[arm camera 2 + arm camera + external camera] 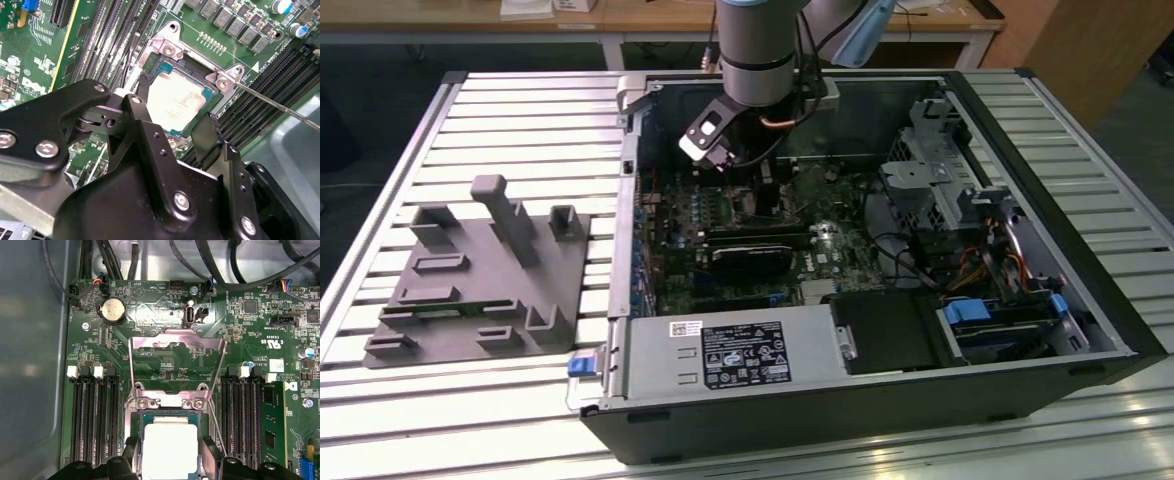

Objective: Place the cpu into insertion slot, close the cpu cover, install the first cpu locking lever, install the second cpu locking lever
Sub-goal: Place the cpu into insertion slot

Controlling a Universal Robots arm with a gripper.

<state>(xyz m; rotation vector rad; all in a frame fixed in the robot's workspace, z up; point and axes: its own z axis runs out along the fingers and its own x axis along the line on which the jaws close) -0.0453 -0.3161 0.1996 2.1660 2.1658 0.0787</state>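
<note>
The cpu (169, 440) lies in the slot (141, 420), directly under the pincer (167, 120) and between its spread fingers. The cover (175, 342) stands raised just beyond the pincer. Memory slots (95, 425) run along both sides of it. The case (854, 400) lies on the table (520, 100).

Dull grey metal cpu (170, 450), shiny silver metal cpu cover (150, 343), glossy green circuit board (240, 342).

What looks like a grey fixture (467, 300) lies beside the computer case (854, 415).
</note>
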